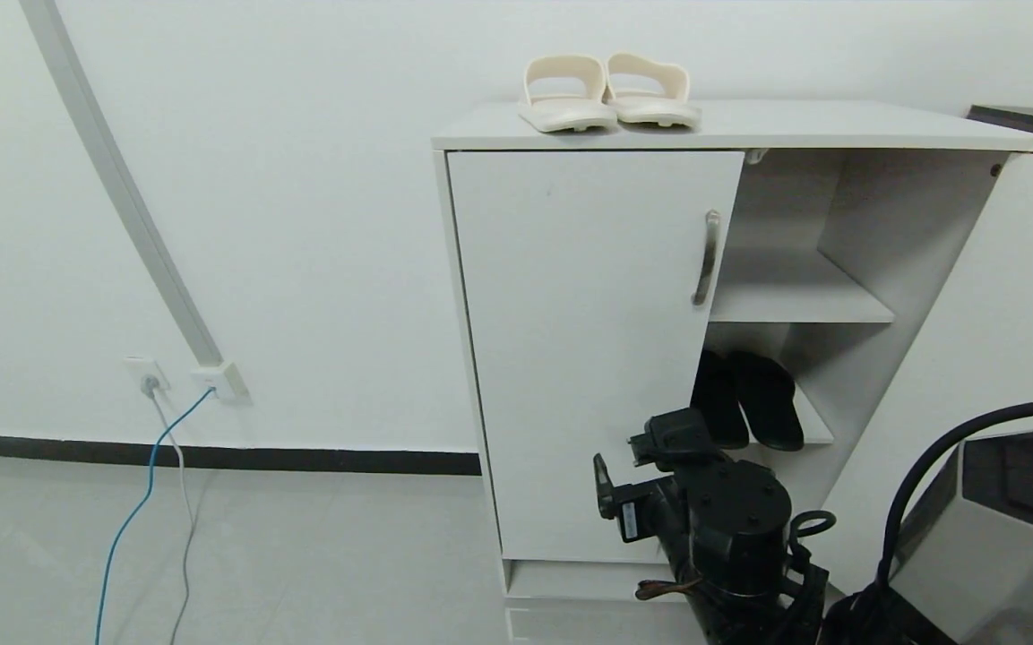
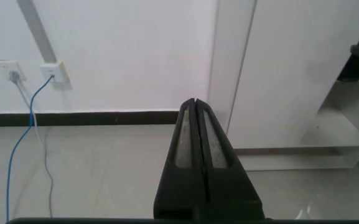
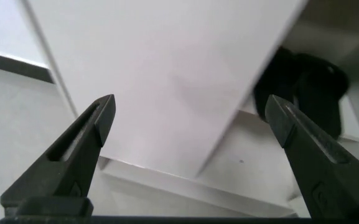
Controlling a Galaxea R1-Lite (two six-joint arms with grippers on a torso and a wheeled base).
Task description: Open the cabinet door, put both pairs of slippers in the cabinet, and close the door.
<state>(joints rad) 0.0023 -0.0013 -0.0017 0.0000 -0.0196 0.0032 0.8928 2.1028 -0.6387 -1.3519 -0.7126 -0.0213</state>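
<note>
A white cabinet (image 1: 588, 349) stands against the wall, its left door shut with a metal handle (image 1: 707, 257), its right door (image 1: 1000, 358) swung open. A cream pair of slippers (image 1: 606, 90) rests on the cabinet top. A black pair of slippers (image 1: 749, 399) lies on the lower shelf inside, also seen past the door edge (image 3: 303, 81). My right gripper (image 3: 190, 102) is open and holds nothing, low in front of the shut door's free edge; its arm (image 1: 731, 520) is at the cabinet's foot. My left gripper (image 2: 195, 106) is shut on nothing, low, facing the wall left of the cabinet (image 2: 291, 74).
An upper shelf (image 1: 794, 296) sits above the black pair. Wall sockets (image 1: 176, 376) with a blue cable (image 1: 131, 520) and a grey one trailing over the floor lie to the left. A grey conduit (image 1: 113, 179) slants up the wall.
</note>
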